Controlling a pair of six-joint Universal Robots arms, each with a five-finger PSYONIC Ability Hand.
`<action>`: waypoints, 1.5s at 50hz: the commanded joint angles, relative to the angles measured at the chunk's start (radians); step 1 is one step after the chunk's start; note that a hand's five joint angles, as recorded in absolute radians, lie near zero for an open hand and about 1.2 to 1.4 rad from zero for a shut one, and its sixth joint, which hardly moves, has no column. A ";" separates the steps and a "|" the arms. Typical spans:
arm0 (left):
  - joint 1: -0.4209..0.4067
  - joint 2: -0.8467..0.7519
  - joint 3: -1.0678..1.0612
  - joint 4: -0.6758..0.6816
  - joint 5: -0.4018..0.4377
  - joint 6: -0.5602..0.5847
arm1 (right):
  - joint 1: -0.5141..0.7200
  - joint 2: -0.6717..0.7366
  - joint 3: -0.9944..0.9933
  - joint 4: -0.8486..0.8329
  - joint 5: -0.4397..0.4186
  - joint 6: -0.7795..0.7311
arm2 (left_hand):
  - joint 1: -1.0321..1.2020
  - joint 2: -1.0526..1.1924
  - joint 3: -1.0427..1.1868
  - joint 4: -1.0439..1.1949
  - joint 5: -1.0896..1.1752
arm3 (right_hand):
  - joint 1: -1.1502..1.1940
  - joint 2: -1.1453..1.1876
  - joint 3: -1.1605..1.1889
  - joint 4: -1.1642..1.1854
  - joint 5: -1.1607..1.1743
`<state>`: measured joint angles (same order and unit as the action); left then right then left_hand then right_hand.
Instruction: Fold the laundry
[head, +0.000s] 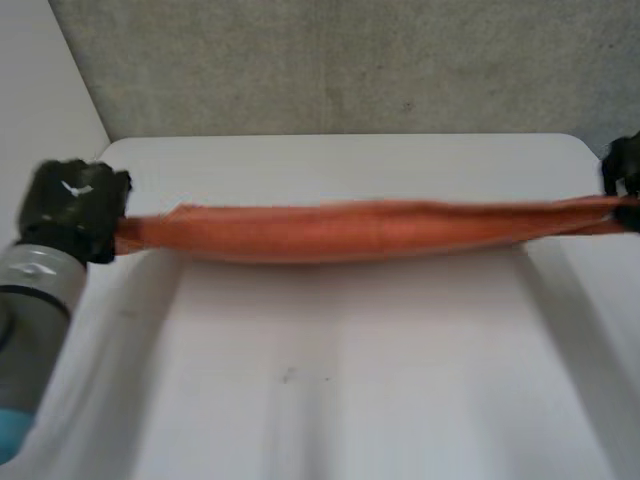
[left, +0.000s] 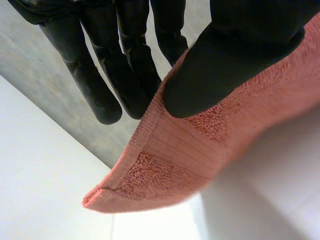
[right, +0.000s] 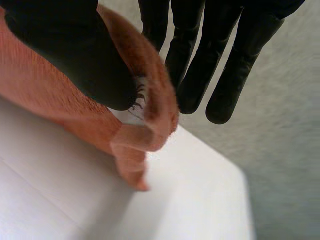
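An orange towel (head: 350, 230) hangs stretched in a long band above the white table (head: 350, 380), sagging slightly in the middle. My left hand (head: 70, 205) holds its left end and my right hand (head: 622, 170) holds its right end at the table's far right corner. In the left wrist view the left hand's thumb (left: 235, 60) pinches a towel corner (left: 190, 160) against the straight fingers (left: 100, 95). In the right wrist view the right hand's thumb (right: 75, 50) presses the towel's folded-over edge (right: 150, 115) toward the fingers (right: 225, 75).
Behind the table's far edge (head: 350, 137) lies a grey speckled surface (head: 350, 60). A white wall (head: 40, 80) runs along the left side. My left arm (head: 30, 320) reaches over the table's left side.
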<state>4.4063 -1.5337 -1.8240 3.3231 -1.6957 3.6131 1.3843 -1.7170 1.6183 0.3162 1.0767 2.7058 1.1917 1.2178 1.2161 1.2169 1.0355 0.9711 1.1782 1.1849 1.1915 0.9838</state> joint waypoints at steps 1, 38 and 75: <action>0.001 0.116 0.052 -0.134 0.050 0.006 | -0.039 -0.032 -0.094 0.231 0.016 -0.218 | 0.205 0.178 0.180 0.179 0.186 | 0.425 0.218 0.211 0.205 0.238; -0.025 -0.404 0.773 0.518 -0.047 0.266 | 0.349 0.369 -0.616 -0.587 0.545 -0.169 | 0.205 0.178 0.180 0.179 0.186 | 0.425 0.218 0.211 0.205 0.238; -0.054 -0.351 -0.021 0.258 -0.053 0.067 | 0.234 0.440 0.071 -0.185 0.318 -0.369 | 0.205 0.178 0.180 0.179 0.186 | 0.425 0.218 0.211 0.205 0.238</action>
<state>4.3477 -2.0541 -1.7264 3.6803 -1.7441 3.6782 1.6853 -1.1226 1.6765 -0.0860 1.3976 2.3979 1.2010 1.2180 1.2176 1.2171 1.0386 0.9946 1.1872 1.1858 1.1917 0.9879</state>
